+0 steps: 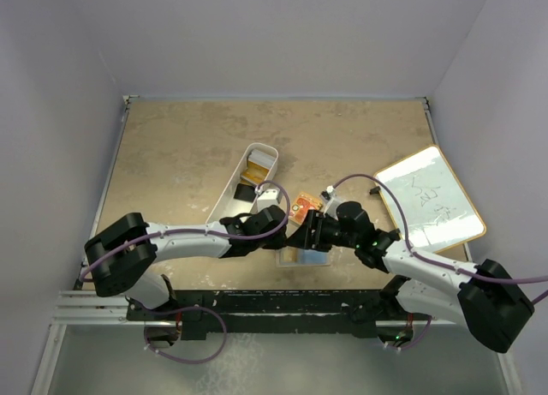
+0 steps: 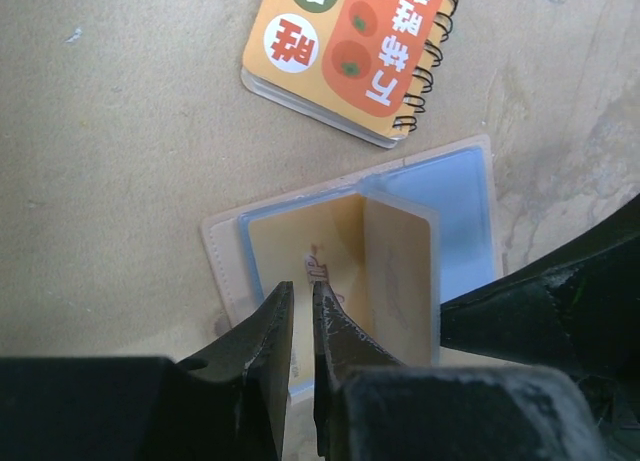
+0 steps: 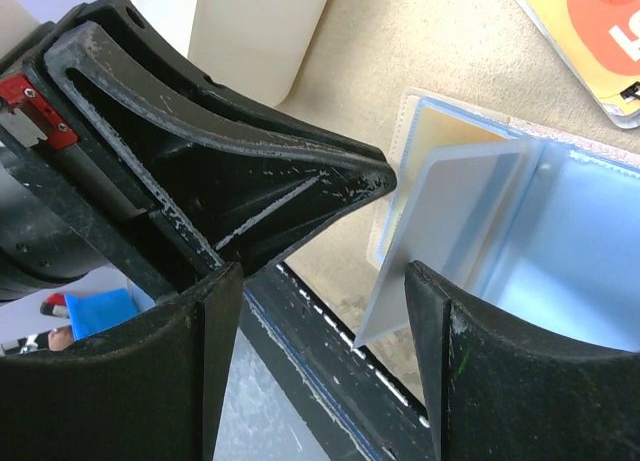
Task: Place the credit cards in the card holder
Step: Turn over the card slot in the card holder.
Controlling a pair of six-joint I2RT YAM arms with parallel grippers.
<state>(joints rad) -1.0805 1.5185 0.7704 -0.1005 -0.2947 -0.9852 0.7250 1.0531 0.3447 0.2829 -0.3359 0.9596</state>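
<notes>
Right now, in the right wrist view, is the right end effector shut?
No, the right end effector is open, its fingers wide apart over the open card holder.

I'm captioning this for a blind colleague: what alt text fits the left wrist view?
The left tool, fingers nearly together, points at an open beige card holder lying on the table, its clear sleeves showing an orange-gold card. An orange spiral-bound notepad lies just beyond; the black right arm intrudes at right.

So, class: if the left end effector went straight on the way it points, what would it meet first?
Probably the orange-gold plastic card lying in the open beige leather-like card holder just ahead, though depth is unclear.
</notes>
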